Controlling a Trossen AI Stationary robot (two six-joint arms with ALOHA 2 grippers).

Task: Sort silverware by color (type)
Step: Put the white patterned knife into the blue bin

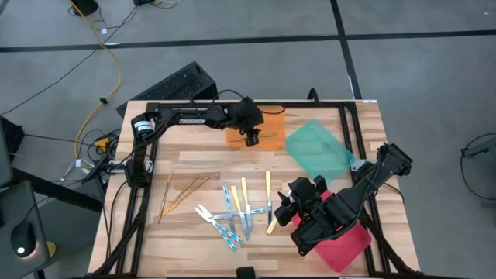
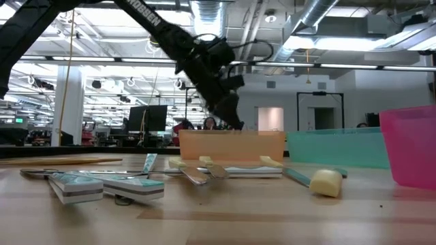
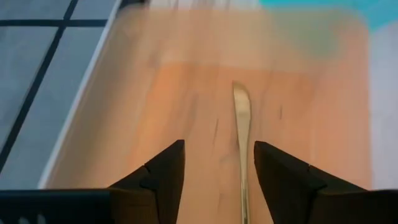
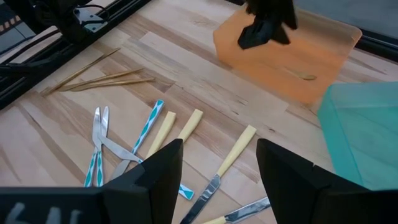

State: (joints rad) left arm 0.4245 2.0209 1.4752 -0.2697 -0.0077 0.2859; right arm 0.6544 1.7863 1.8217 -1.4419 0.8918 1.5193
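Observation:
My left gripper is open and hovers over the orange tray at the table's far side; it also shows in the low view. A gold utensil lies flat in that tray below the fingers, and the right wrist view shows it too. My right gripper is open above the loose silverware. Below it lie yellow-handled knives, blue-handled pieces and, toward the left edge, three gold utensils flat on the wood.
A green tray sits right of the orange one. A red tray lies at the near right corner, partly under my right arm. Black frame rails border the table's left and right sides. Bare wood shows between the trays and the silverware.

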